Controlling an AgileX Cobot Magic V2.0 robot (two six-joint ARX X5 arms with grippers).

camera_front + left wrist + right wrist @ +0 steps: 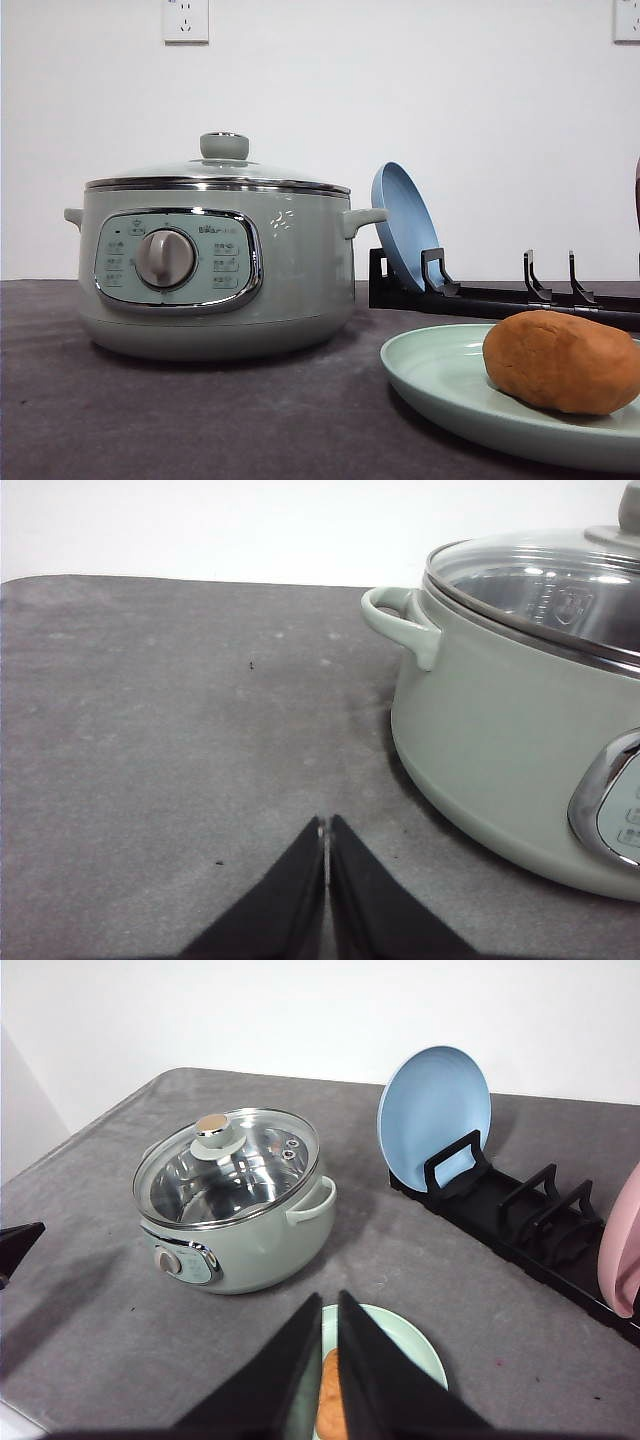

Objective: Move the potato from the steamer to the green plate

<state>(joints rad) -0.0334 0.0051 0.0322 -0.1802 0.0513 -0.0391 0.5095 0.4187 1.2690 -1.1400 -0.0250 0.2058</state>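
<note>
Right pincer [330,1305]: I see its jaws pressed together, gripping nothing, hovering over the green plate [425,1355].
Potato [562,361]: it lies on the green plate directly beneath my right pincer, long axis roughly across the front view; the transfer looks done to me.
Left pincer [326,830]: clenched and empty, above bare desk [150,730], beside the steamer [500,730].
Steamer lid [228,1165]: seated.
Room: black dish rack [520,1220] with a blue plate [433,1110] stands behind.

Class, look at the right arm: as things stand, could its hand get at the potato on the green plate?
Probably yes. The right hand, shut, hangs above the potato, which lies uncovered on the green plate.
</note>
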